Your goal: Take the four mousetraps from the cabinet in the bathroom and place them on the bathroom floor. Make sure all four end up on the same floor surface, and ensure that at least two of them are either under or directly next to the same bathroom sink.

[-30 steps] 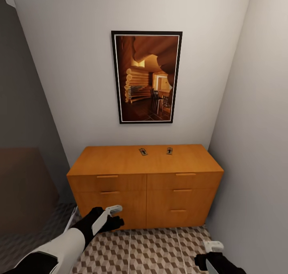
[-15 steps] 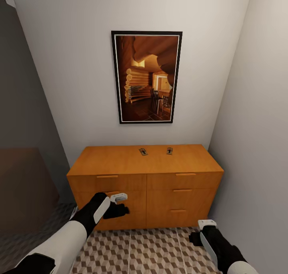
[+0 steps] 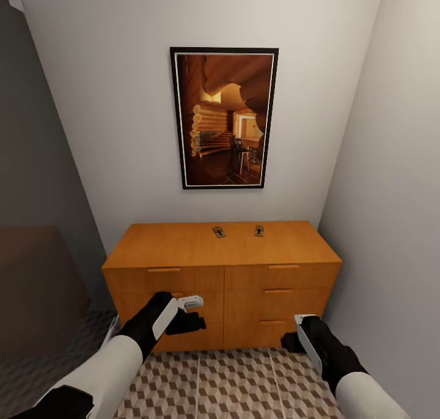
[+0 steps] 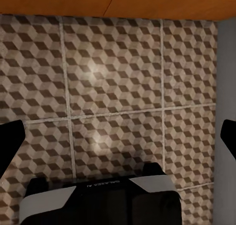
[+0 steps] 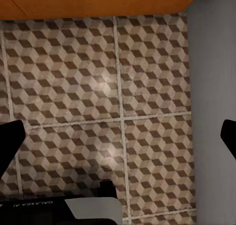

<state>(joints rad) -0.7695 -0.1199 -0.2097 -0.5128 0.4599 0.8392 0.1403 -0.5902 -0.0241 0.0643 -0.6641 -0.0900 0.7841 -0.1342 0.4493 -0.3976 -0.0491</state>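
Head view: orange-brown cabinet (image 3: 221,281) stands against the back wall, flat top, plain drawer fronts in two columns. Two mousetraps lie on its top toward the rear edge, well apart from each other: left mousetrap (image 3: 218,232) at about 11 o'clock of the top's centre, right mousetrap (image 3: 259,230) at about 1 o'clock. Framed picture (image 3: 223,118) of a log interior hangs on the wall at 12 o'clock above them. Left gripper (image 3: 183,321) hangs in front of the lower left drawers, at 7 o'clock from the traps; right gripper (image 3: 292,341) hangs low before the right drawer column, at 5 o'clock. Both carry nothing. In each wrist view the dark fingertips sit at opposite edges of the frame, so both sets of jaws are spread wide, over cube-patterned bathroom floor (image 4: 118,87) with pale grout lines and the cabinet's lower edge beyond.
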